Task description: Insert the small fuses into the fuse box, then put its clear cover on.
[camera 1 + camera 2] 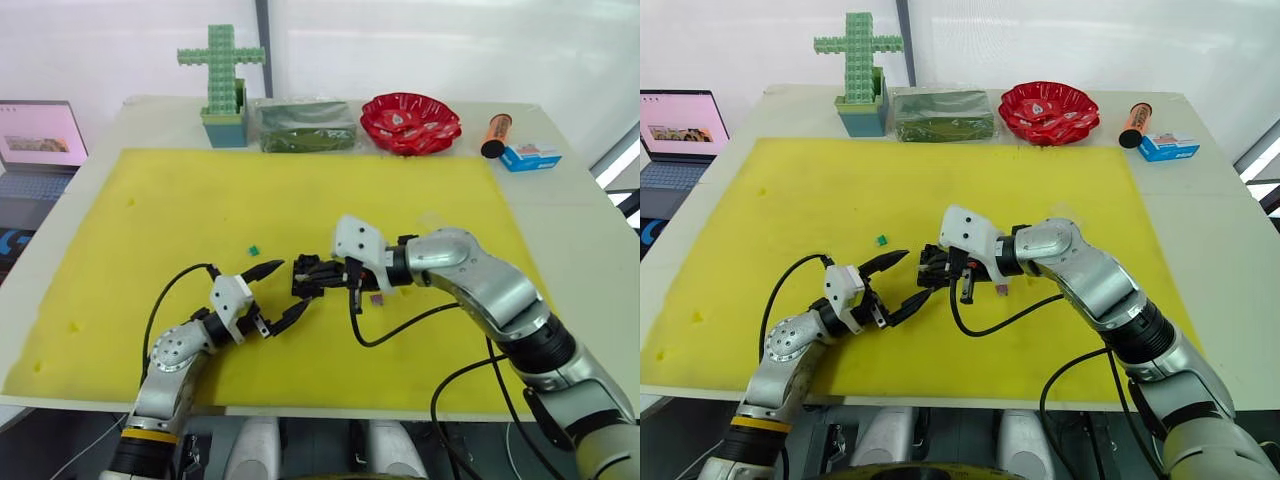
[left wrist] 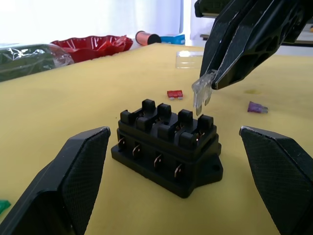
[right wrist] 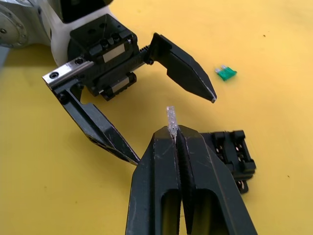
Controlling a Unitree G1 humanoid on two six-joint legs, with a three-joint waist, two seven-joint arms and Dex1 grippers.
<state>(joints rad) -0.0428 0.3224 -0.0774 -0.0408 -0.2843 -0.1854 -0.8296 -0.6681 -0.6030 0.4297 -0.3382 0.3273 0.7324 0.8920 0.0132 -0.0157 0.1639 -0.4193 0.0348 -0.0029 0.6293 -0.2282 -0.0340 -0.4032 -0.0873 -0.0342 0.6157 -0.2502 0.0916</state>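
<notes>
Nearest the table's edge, the left gripper (image 1: 277, 291) lay low on the yellow mat (image 1: 150, 200) with its fingers spread wide and empty, pointed at the fuse box (image 2: 167, 151) as if ready to steady it. The box sat flat on the mat just beyond those fingertips, and its slots looked empty.

Right above it hung the right gripper (image 3: 174, 134), closed tight on the grey fuse (image 2: 202, 92), blades pointing down at the far right corner of the box. By my reckoning the pinch at the fuse's head left the blades free to go into a slot.

The other fuses lay loose on the mat: the purplish fuse (image 2: 257, 107) just right of the box, the green fuse (image 1: 254, 249) off to its left, and the red fuse (image 2: 174, 94) a little beyond. Farther off, something faint and glassy was probably the clear cover (image 2: 189, 59), though I could hardly be sure.

At the far edge stood a red bowl (image 1: 411, 122) holding a scrap or two, and a large green box (image 1: 305, 126) in wrap.
</notes>
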